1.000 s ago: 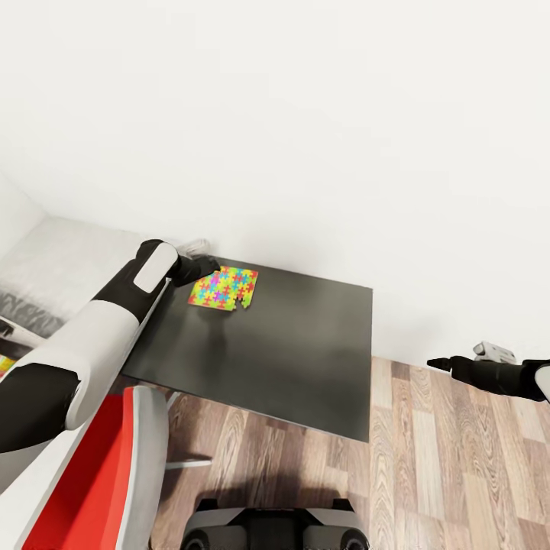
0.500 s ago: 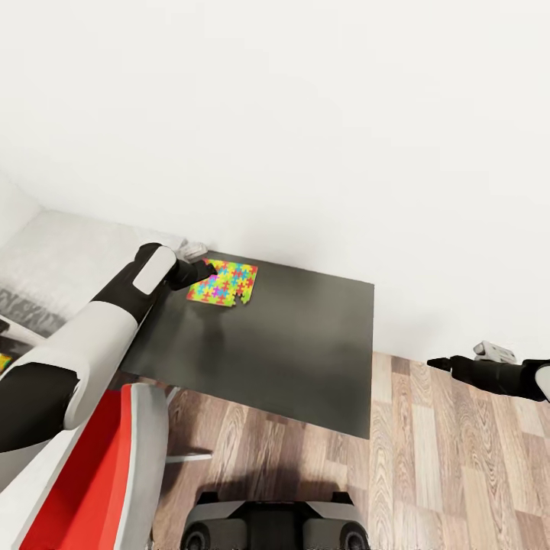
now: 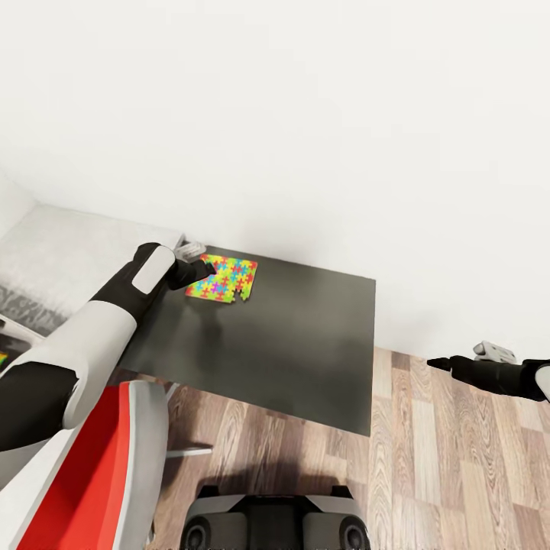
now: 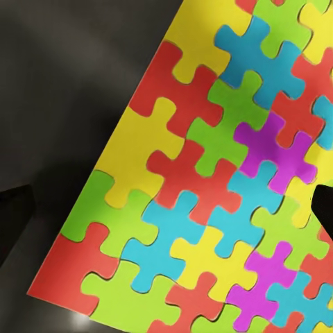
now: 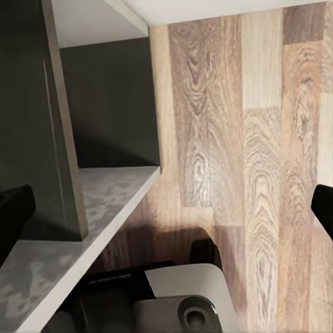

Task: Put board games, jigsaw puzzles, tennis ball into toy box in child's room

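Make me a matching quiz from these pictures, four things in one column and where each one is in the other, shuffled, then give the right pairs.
Things:
1. multicoloured square jigsaw puzzle
2. left gripper
3. right gripper
4. red and grey chair

Places:
A. over the wooden floor, off the table
B. flat on the dark grey table wing, near the white wall
C. at the puzzle's far-left edge
D. beside the dark wing, under the left arm

Pairs: 1-B, 2-C, 3-A, 4-D

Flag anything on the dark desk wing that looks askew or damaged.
The jigsaw puzzle lies skewed to the table edges, and its near right corner shows a notch, like a missing piece. The left gripper is at its edge.
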`<state>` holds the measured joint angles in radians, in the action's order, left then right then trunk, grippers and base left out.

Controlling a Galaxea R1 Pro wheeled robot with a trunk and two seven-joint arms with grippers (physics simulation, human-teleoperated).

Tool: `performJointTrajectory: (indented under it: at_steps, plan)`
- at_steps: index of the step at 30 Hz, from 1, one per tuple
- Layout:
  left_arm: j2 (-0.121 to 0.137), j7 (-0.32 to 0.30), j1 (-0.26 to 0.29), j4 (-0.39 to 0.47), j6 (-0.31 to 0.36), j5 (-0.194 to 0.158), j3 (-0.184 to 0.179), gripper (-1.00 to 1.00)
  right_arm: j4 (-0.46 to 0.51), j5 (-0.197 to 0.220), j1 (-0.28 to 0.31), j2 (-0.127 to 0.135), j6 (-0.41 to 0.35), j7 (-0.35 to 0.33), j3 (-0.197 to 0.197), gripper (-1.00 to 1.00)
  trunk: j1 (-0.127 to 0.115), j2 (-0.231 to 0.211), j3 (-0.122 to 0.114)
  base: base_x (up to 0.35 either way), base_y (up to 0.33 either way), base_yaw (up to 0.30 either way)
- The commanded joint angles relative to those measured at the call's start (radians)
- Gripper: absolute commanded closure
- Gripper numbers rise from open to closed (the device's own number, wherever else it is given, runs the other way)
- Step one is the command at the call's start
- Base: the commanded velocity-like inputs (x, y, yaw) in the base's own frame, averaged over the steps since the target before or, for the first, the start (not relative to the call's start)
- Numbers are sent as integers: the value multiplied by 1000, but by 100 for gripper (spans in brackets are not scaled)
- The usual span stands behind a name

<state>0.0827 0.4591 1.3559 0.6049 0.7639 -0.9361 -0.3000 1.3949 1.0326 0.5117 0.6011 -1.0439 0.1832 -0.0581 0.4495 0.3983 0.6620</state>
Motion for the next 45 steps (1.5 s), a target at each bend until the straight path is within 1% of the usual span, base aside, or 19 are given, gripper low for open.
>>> performJointTrajectory:
  at_steps: [1,23,37,45]
  plan:
    - [1,9,1,1,0,-11,-7,-100,1,11,1,0,-3,10,0,-100,1,2,2,0,0,0]
    - [2,9,3,1,-1,-10,-7,-100,1,9,1,0,-3,10,-1,-100,1,2,6,0,0,-8]
    - [-1,9,1,1,-1,-10,-10,-100,1,9,1,1,-3,10,-2,-100,1,2,6,0,0,-189]
    - [-2,9,0,1,-2,-9,-10,-100,1,9,1,2,-3,10,-2,-100,1,2,6,0,0,-76]
